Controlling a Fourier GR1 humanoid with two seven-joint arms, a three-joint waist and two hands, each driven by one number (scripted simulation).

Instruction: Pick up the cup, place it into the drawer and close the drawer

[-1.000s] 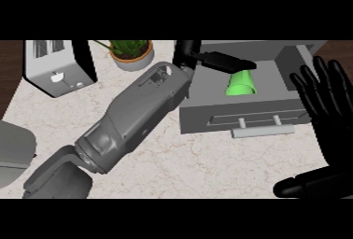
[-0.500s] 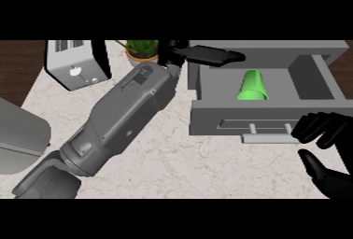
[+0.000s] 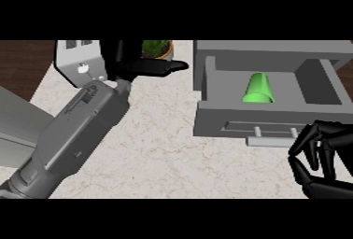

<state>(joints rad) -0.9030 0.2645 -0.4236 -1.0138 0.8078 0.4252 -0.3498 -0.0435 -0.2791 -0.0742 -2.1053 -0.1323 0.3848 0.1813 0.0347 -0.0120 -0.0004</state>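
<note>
Down in the head view, the green cup lies on its side inside the open drawer, roughly in the middle of its grey floor and apart from both hands. The drawer stands pulled out of its cabinet, its handle on the front panel facing the lower edge. The right hand sits at the lower right, just in front of that handle, fingers curled inward and holding nothing; whether a fingertip touches the handle is hard to judge. The left hand is up near the top, its fingers pointing toward the top edge and only its thumb toward the drawer, with nothing in them. Behind it stand a toaster and a potted plant on the counter.
</note>
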